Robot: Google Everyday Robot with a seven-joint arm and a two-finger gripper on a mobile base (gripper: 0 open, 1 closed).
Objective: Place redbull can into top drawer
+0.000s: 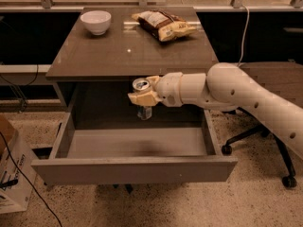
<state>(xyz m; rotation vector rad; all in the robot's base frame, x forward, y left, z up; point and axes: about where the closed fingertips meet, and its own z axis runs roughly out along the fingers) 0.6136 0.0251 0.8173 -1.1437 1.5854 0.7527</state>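
My gripper is shut on the redbull can, a slim silver and blue can with its pull-tab top up. It holds the can upright in the air over the back of the top drawer, just in front of the table's front edge. The drawer is pulled wide open and its pale grey inside holds nothing. My white arm reaches in from the right.
On the brown table stand a white bowl at the back left and a yellow and brown snack bag at the back right. An office chair stands at the right, a cardboard box at the left.
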